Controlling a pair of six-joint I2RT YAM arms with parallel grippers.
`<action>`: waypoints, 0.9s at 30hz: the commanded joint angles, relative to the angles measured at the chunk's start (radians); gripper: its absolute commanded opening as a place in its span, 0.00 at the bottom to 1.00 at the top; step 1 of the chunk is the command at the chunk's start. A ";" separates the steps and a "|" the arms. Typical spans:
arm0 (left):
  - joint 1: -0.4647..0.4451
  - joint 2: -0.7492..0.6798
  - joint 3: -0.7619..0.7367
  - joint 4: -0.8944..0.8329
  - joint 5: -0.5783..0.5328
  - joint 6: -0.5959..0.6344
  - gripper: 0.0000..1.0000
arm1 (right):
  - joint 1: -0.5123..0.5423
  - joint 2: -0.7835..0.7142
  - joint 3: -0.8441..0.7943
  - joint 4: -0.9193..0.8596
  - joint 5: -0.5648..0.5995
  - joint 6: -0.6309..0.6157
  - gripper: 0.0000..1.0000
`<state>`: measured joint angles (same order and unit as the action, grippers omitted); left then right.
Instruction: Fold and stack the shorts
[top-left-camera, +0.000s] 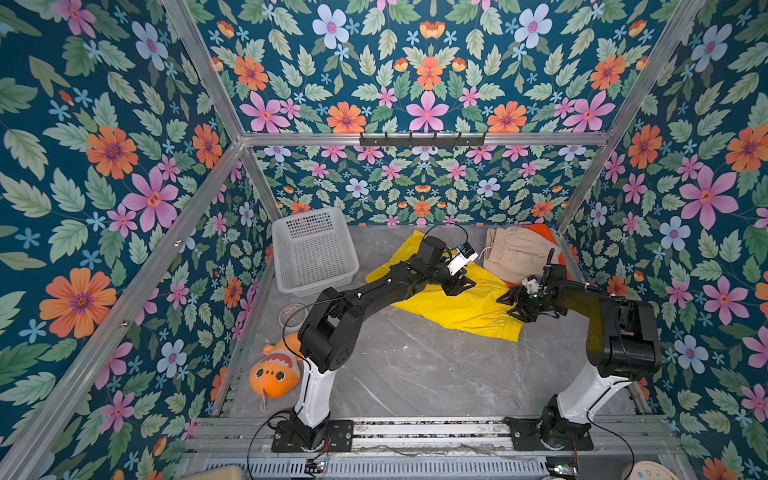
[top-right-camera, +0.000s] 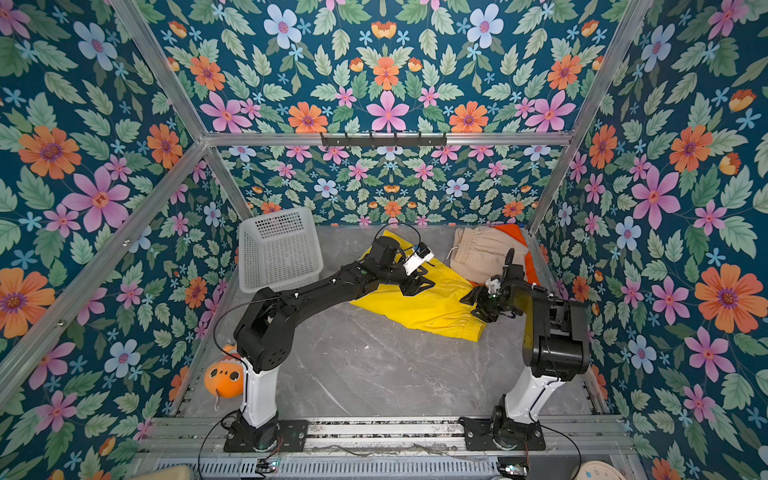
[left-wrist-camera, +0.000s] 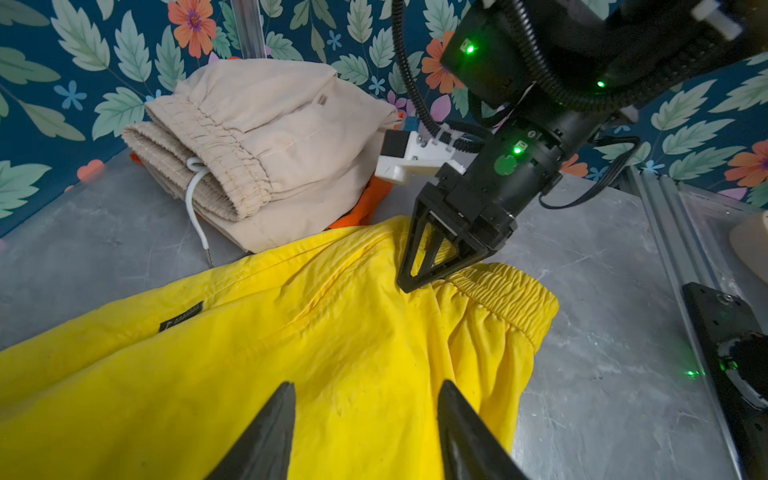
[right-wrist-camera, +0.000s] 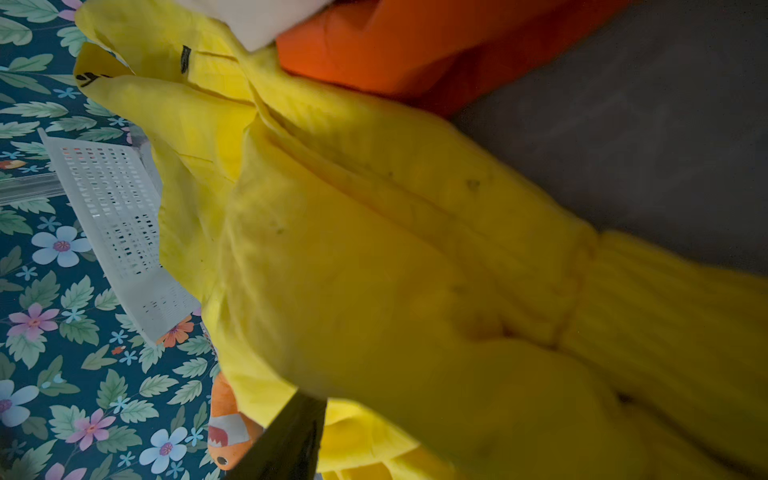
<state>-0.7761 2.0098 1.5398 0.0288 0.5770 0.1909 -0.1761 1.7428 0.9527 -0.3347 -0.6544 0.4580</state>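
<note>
The yellow shorts (top-left-camera: 457, 307) (top-right-camera: 424, 307) lie spread across the middle of the table, waistband toward the right arm. My left gripper (top-left-camera: 463, 286) (left-wrist-camera: 366, 384) hovers open well above their middle, only cloth showing between its fingers. My right gripper (top-left-camera: 509, 307) (left-wrist-camera: 409, 284) is down on the cloth beside the waistband. In the right wrist view one finger (right-wrist-camera: 286, 440) stands well off to the side; yellow cloth (right-wrist-camera: 374, 249) covers the other. The beige shorts (top-left-camera: 517, 253) (left-wrist-camera: 282, 137) lie folded on the orange shorts (top-left-camera: 540, 232) (right-wrist-camera: 415, 45) at the back right.
A white perforated basket (top-left-camera: 313, 249) (top-right-camera: 278, 253) stands upright at the back left. An orange plush fish (top-left-camera: 274, 370) (top-right-camera: 224, 376) sits by the left arm's base. Bare grey table (top-left-camera: 415, 374) spreads in front of the yellow shorts. Flowered walls close in on three sides.
</note>
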 joint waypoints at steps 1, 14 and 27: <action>-0.022 0.006 0.011 0.002 0.020 0.103 0.57 | -0.001 -0.092 0.011 -0.055 0.068 0.010 0.63; -0.209 0.154 0.158 -0.182 0.002 0.452 0.62 | -0.177 -0.526 -0.035 -0.194 0.061 0.073 0.68; -0.295 0.319 0.227 -0.134 -0.082 0.495 0.64 | -0.229 -0.595 -0.167 -0.148 0.060 0.112 0.68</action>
<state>-1.0634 2.3127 1.7493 -0.1112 0.5068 0.6617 -0.4026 1.1534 0.7944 -0.4984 -0.6022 0.5507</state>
